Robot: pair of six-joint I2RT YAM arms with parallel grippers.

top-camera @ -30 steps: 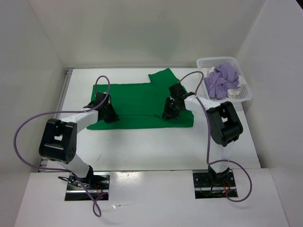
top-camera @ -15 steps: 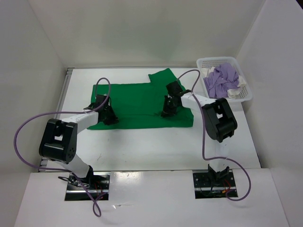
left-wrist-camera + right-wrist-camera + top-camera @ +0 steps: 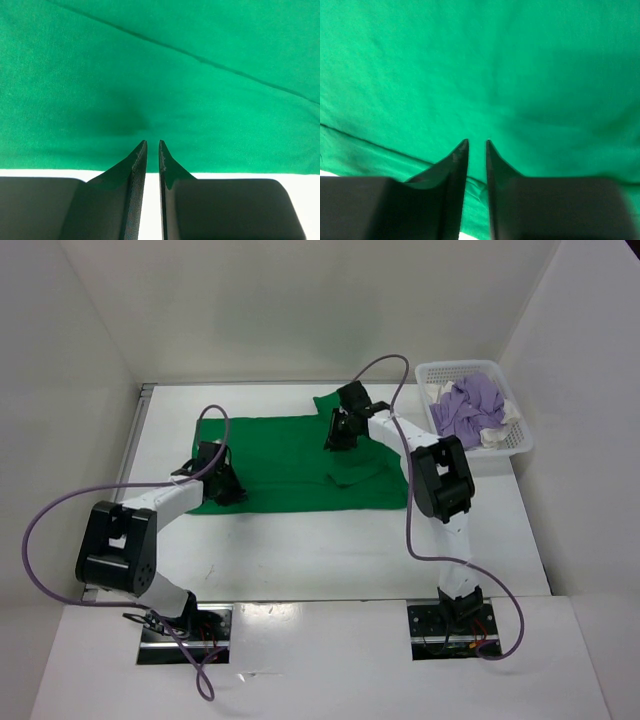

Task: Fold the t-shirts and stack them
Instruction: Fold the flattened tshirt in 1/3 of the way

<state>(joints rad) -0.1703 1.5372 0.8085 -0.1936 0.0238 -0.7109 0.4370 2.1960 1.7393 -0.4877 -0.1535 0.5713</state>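
so the right gripper (image 3: 477, 141) has slid toward 12 o'clock, jaws nearly closed over the bright green soft fabric t-shirt (image 3: 280, 465) spread on the flat white table (image 3: 300, 540), while the left gripper (image 3: 152, 142) hovers shut over its 8 o'clock part

A white plastic mesh basket (image 3: 497, 447) sits at the far right corner of the white table (image 3: 300, 550), its right side overhanging the table's right edge. A metal strip (image 3: 141, 430) runs along the table's left edge. Plain white walls (image 3: 300, 310) close in the far, left and right sides.
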